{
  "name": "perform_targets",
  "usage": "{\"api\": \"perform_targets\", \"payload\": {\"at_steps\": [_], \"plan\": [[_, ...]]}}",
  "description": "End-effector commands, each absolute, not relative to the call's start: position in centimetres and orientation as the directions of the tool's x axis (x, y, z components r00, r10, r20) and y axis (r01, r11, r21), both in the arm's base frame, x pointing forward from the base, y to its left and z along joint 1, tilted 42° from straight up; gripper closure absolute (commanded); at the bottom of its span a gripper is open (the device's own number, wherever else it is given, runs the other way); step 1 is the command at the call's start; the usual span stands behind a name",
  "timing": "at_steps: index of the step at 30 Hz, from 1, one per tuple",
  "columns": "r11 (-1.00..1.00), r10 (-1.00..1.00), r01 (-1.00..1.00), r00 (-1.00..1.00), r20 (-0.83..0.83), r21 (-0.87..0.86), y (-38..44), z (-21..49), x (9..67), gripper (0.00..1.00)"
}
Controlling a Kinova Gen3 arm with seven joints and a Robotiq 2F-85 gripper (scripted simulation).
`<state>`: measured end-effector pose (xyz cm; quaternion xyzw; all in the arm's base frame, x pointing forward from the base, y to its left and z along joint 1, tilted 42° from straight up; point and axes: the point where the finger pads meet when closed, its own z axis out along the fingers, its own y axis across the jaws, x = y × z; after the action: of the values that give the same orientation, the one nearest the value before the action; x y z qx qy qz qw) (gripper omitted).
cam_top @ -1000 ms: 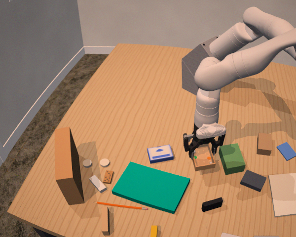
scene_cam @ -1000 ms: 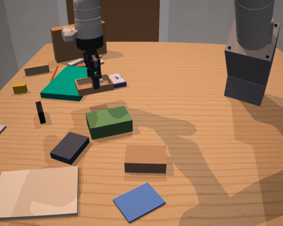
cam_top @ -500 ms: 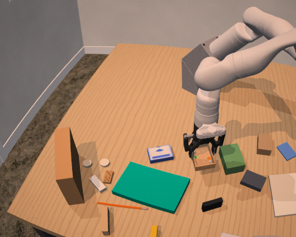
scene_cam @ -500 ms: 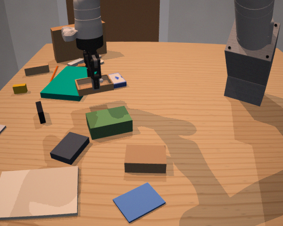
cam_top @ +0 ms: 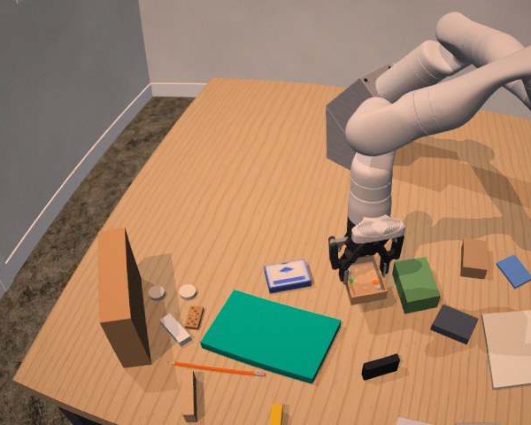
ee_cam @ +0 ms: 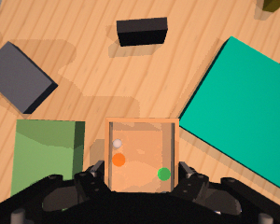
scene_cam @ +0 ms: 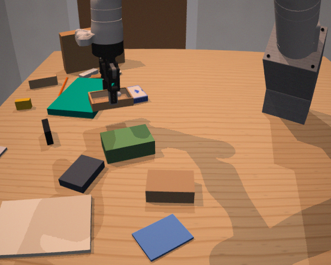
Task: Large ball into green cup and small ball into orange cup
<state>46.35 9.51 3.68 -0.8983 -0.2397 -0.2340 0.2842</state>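
The wooden puzzle (cam_top: 370, 297) (scene_cam: 99, 106) (ee_cam: 142, 120) is held above the table, roughly level. My gripper (cam_top: 365, 273) (scene_cam: 113, 98) (ee_cam: 141, 171) is shut on it, one finger on each of two opposite side walls. The green cup (cam_top: 350, 281) (ee_cam: 163, 174) and the orange cup (cam_top: 375, 282) (ee_cam: 119, 160) show inside. A small white ball (cam_top: 378, 287) (ee_cam: 117, 143) lies just outside the orange cup. Another pale ball is partly hidden near the arm-side corner by the green cup. The gripper body hides the puzzle's arm-side end in the wrist view.
A green block (cam_top: 416, 283) (scene_cam: 127, 142) (ee_cam: 47, 154) stands to one side, a teal slab (cam_top: 270, 334) (scene_cam: 77, 96) (ee_cam: 243, 107) to the other. A card box (cam_top: 287, 274) (scene_cam: 137, 92), a dark block (cam_top: 454, 323) (scene_cam: 81, 172) and a black block (cam_top: 380, 367) (ee_cam: 142, 32) are also near.
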Motion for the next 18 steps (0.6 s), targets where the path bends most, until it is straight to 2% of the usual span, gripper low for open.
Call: {"api": "perform_targets", "payload": {"at_steps": [1, 18], "plan": [[-0.722, 0.291, 0.563, 0.774, 0.563, -0.402, 9.44, 3.72, 46.39, 0.26], [-0.727, 0.310, 0.553, 0.793, 0.524, -0.407, 9.45, 3.81, 46.57, 0.26]]}}
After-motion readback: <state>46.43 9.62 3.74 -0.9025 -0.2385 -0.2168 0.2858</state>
